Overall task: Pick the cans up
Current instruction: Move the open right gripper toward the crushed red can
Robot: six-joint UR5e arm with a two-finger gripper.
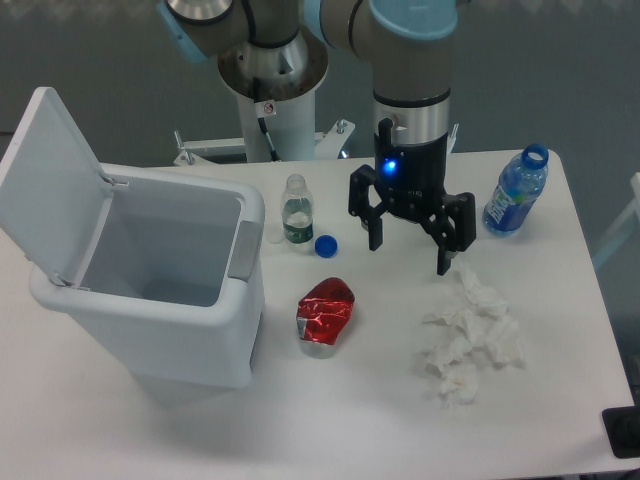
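While the crushed red can (324, 316) lies on the white table (340, 420) beside the open bin (150, 290), the gripper (411, 256) is held above the table, fingers spread wide and empty.

Robotics laboratory: grey-and-blue industrial robot arm (405, 60) on a white pedestal (272, 110) at the far edge of a plain white desk (330, 410), grey backdrop behind.

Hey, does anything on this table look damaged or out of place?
Yes. The red can lies crushed beside the open white bin. A blue cap sits loose beside the small clear bottle, which is uncapped. Crumpled tissues are scattered nearby.
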